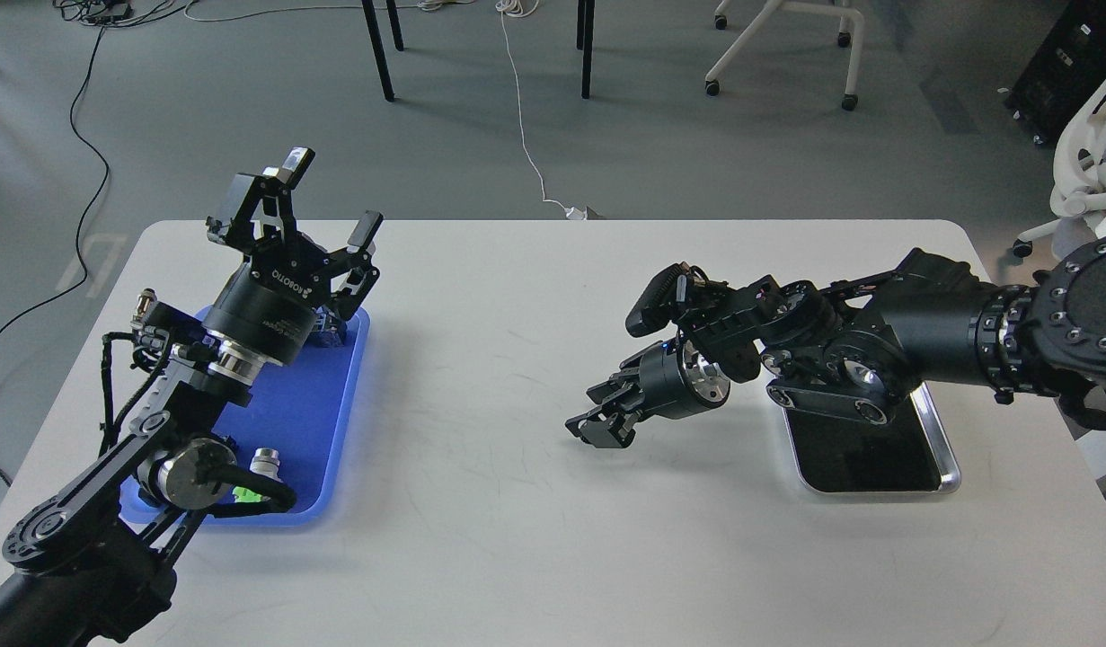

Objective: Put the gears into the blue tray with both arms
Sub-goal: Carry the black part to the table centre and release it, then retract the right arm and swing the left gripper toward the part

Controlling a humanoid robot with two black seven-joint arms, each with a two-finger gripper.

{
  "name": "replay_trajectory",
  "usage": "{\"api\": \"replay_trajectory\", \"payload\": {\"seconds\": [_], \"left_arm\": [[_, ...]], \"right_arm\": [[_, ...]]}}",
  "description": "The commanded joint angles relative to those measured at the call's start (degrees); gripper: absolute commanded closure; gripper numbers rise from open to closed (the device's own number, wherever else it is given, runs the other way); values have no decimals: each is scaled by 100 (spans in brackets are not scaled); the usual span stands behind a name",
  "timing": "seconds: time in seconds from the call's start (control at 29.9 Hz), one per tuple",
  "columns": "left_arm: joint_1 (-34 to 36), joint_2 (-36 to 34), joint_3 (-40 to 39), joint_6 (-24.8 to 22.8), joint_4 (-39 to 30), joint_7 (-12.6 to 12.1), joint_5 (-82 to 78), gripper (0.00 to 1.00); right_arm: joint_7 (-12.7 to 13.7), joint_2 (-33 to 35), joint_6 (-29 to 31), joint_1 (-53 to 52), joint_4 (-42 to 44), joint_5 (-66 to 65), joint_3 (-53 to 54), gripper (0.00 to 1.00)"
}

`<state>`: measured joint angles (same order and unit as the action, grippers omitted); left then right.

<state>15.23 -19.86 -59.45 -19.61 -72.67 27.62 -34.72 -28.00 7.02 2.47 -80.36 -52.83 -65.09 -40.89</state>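
Note:
The blue tray (312,409) lies on the left side of the white table. My left gripper (331,199) is raised above the tray's far end, open and empty, fingers pointing up and away. Small dark parts (333,331) sit at the tray's far end, mostly hidden behind the left wrist; they may be gears. My right gripper (596,415) hangs low over the bare table right of centre, pointing left and down. It is dark and seen at an angle, but I can make out its fingers, with nothing held between them.
A black-bottomed tray with a silver rim (952,474) lies at the right, partly under my right arm. A silver push-button switch (265,462) with a green part stands at the blue tray's near end. Chairs and cables are on the floor beyond the table.

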Motion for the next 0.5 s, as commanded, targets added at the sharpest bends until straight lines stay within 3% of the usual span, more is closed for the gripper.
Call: {"api": "replay_trajectory", "payload": {"seconds": [0.0,0.17,0.33,0.47], "left_arm": [[-3,-44,3,-8,-1,-2,0,2],[-3,-150,73,-25,-28,7,-9,2],[-3,-212,82,-34,-45,16,-473,2],[-3,-212,100,-43,-238,25,-1193,2]], "right_arm": [[0,465,-1,-58,-52,453,440,5],[0,1362,-10,353,-315,1444,1626,5],[0,1925,-10,1828,-368,2789,3794,5],[0,1943,61,3147,-368,3721,5614,5]]}}
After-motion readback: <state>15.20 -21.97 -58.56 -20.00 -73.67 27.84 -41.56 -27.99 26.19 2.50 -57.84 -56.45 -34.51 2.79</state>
